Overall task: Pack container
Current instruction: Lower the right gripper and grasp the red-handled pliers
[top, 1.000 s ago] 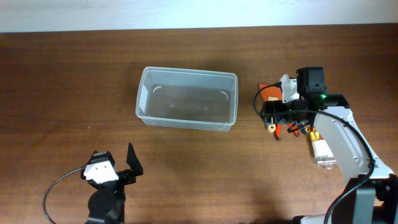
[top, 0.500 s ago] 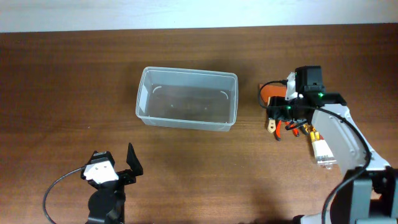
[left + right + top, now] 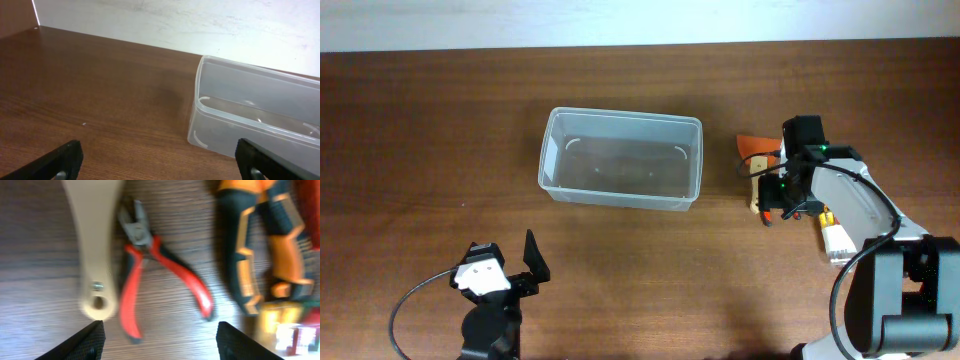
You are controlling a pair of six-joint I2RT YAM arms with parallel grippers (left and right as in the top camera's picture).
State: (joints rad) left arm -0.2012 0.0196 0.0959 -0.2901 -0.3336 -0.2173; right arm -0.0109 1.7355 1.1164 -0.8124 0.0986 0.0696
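The container [image 3: 618, 202], a clear rectangular tub, stands empty in the middle of the table. It also shows in the left wrist view [image 3: 260, 110]. My right gripper [image 3: 780, 200] is open and hovers over a cluster of hand tools right of the tub. In the right wrist view my right gripper [image 3: 162, 342] is above red-handled cutters [image 3: 150, 275], a cream handle with a hole [image 3: 97, 250] and an orange-and-dark handled tool [image 3: 255, 250]. It holds nothing. My left gripper [image 3: 505, 258] is open and empty at the front left; in its own view [image 3: 160, 162] it faces the tub.
A small white box of coloured bits [image 3: 838, 243] lies right of the tools and shows at the lower right of the right wrist view [image 3: 290, 325]. An orange object [image 3: 752, 146] lies behind the tools. A pale wall runs along the table's far edge.
My right wrist has shifted lower and toward the front over the tools. The left arm and the tub have not moved.
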